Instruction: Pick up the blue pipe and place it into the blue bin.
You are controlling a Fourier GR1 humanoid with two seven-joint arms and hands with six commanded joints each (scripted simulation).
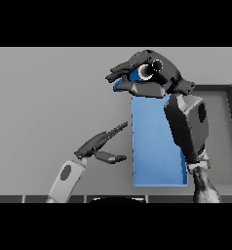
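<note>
- Blue pipe (123,86): blue parts, a white ring and a dark end show, clasped in the right hand (143,77), above the far end of the blue bin (154,146).
- Right hand: fingers and thumb curled round the pipe, gripping it; palm turned sideways, forearm reaching up from the lower right across the bin's right side.
- Blue bin: long, lying on the grey table (49,97); a dark tray (220,127) sits beside it, right.
- Left hand (99,146): low, just left of the bin, fingers straight and relaxed, holding nothing.
</note>
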